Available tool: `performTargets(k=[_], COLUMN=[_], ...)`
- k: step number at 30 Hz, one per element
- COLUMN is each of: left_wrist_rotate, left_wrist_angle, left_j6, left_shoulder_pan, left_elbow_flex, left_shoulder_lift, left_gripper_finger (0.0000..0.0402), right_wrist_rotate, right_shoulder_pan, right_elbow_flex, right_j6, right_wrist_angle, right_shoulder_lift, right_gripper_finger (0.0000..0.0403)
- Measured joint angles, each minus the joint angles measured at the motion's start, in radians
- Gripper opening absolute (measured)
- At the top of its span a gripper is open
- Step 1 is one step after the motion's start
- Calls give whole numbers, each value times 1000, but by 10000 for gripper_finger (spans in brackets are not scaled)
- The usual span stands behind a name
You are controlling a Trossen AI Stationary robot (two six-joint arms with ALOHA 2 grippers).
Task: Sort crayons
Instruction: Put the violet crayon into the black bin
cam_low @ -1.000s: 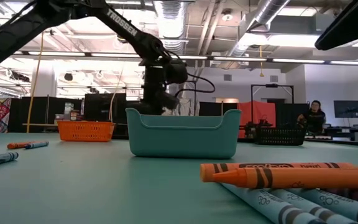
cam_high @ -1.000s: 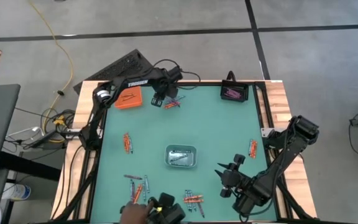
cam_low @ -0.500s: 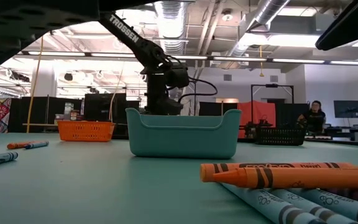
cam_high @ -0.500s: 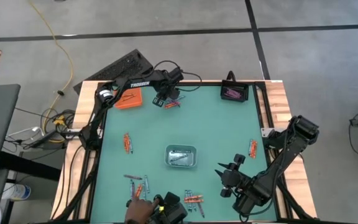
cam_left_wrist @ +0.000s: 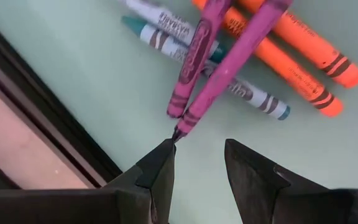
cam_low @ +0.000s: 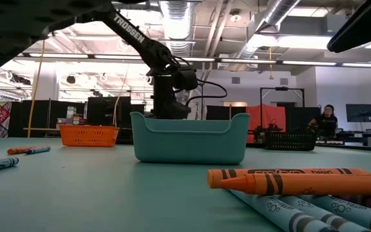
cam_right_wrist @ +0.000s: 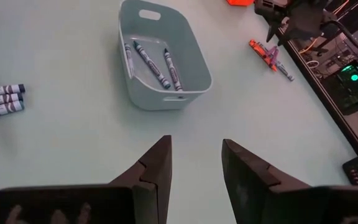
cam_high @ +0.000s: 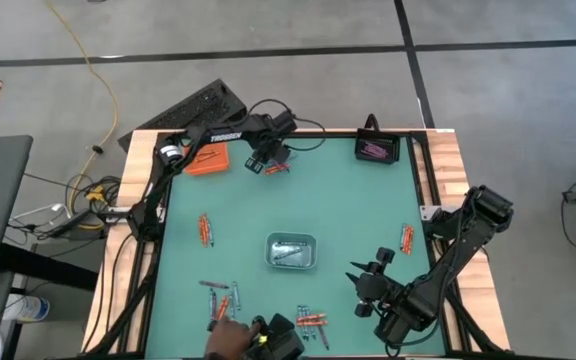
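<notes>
While the right claw (cam_high: 366, 283) waits open near the desk's (cam_high: 348, 200) front, the left claw (cam_left_wrist: 199, 163) hangs open over crossed crayons (cam_left_wrist: 229, 56): light, stiff, paper-wrapped sticks, likely best pinched mid-length.

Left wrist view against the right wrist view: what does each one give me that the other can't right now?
Only the left wrist view shows the pile up close: two purple-pink crayons crossing over two grey-blue crayons beside two orange crayons, with the left tool open just short of them.

Only the right wrist view shows the clear-grey tray holding blue crayons, and the right tool open and empty, away from it.

Both show the green table, and that same pile, small in the right wrist view.
</notes>
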Motion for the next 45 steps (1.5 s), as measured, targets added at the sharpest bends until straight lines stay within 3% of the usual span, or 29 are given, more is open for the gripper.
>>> performTargets(k=[13,23,41,45], left_wrist_rotate=[-18,-23,-105,-103], left_wrist_angle=[18,8,-8,-37], left_j6=[61,71,70,28], left_shoulder_pan=[-22,-19,-15,-17], left_elbow_flex=[0,0,5,59], left_shoulder_lift=[0,0,43,46], left_gripper_finger=[126,68,69,69], right_wrist_rotate=[0,1,-1,-1], right_shoulder_pan=[0,0,0,0], right_elbow_flex=[0,0,-1,-1], right_j6=[0,1,3,-4], right_wrist_angle=[11,11,6,1], right_shoulder_lift=[0,0,0,0], right_gripper_finger=[140,140,140,140])
